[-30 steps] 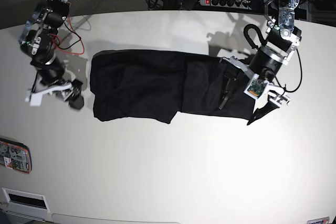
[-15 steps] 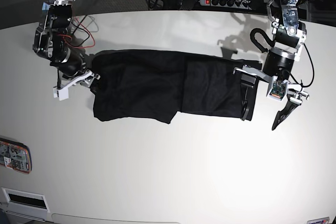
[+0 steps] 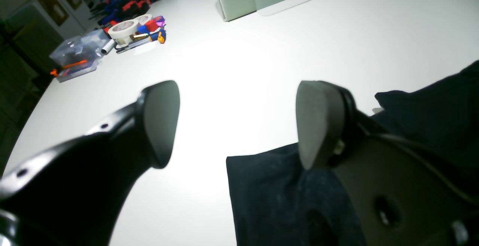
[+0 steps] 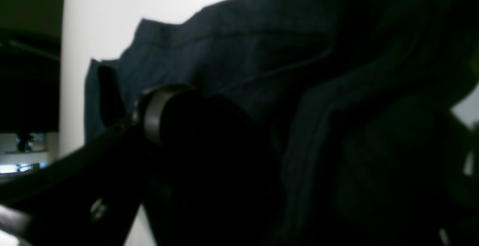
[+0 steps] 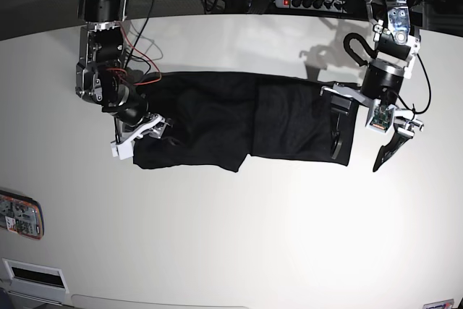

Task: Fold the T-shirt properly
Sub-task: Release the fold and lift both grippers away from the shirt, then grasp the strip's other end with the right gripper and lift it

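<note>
Left gripper [image 5: 362, 132] is partly open at the T-shirt [image 5: 231, 117] edge, one jaw may only push cloth. Right gripper [image 5: 141, 129] seems open on the hem, so layers could bunch.

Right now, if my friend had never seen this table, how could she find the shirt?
Look at the big white table. Stretched across its far half, between the two robot arms, lies the T-shirt, a long flat strip of soft black cloth. It is by far the biggest thing there, and the only floppy one.

Base view overhead facing down, both wrist views close, all sharing the T-shirt [image 5: 239, 124].
</note>
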Available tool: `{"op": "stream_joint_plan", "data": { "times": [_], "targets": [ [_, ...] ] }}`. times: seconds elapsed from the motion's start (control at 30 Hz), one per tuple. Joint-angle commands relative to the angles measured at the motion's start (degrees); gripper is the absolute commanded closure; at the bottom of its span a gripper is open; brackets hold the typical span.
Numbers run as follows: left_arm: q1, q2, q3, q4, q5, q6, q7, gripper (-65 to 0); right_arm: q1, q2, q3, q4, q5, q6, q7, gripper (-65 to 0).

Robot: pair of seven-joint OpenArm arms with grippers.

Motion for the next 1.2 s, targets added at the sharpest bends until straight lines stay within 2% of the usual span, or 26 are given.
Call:
{"op": "stream_joint_plan", "data": {
  "times": [0.0, 0.07, 0.13, 0.3, 0.4, 0.47, 0.63, 0.8, 0.93, 1.03, 1.17],
  "targets": [
    [0.1, -0.44, -0.28, 0.88, -0.55, 0.27, -1.68, -45.6, -0.35, 0.32, -0.24, 0.66, -2.05, -1.31, -2.79, -41.7],
    [0.28, -0.53, -0.28, 0.88, -0.55, 0.27, -1.68, -45.6, -0.35, 0.32, -0.24, 2.15, -2.05, -1.31, -2.61, -38.3],
    [0.37, -0.53, -0.28, 0.88, -0.55, 0.27, -1.68, -45.6, -0.35, 0.32, -0.24, 3.47, -2.13, -1.31, -2.79, -30.2],
    [0.37, -0.53, -0.28, 0.88, -0.55, 0.27, -1.68, -45.6, -0.35, 0.58, 0.11, 3.03, -3.72, -2.19, -2.87, 0.0],
    [0.37, -0.53, -0.28, 0.88, -0.55, 0.27, -1.77, -45.6, 0.0, 0.76, 0.2, 3.3, -11.1, -7.47, -2.87, 0.0],
    [0.37, -0.53, -0.28, 0.88, -0.55, 0.36, -1.77, -45.6, 0.0, 2.51, 0.02, 3.74, -17.7, -9.23, -3.05, 0.0],
    [0.45, -0.44, -0.28, 0.88, -0.55, 0.36, -1.68, -45.6, 2.11, 5.42, -0.24, 3.82, -31.85, -9.23, -5.42, 0.0],
    [0.45, -0.27, -0.28, 0.88, -0.55, 0.36, -1.68, -45.6, 3.08, 5.42, -0.33, 4.35, -47.23, -9.23, -5.86, 0.0],
    [0.45, -0.18, -0.19, 0.88, -0.55, 0.36, -1.68, -45.6, 3.08, 5.06, -0.42, 9.27, -58.05, -9.23, -6.22, 0.0],
    [0.37, -0.09, -0.1, 0.88, -0.46, 0.36, -1.68, -45.6, 3.08, 2.78, -4.81, 15.16, -64.99, -9.23, -10.0, 0.0],
    [0.37, -0.09, 0.16, 0.79, -0.46, 0.36, -1.68, -45.6, 3.16, 1.72, -12.81, 21.49, -71.41, -9.23, -14.92, 0.0]
  ]
}}
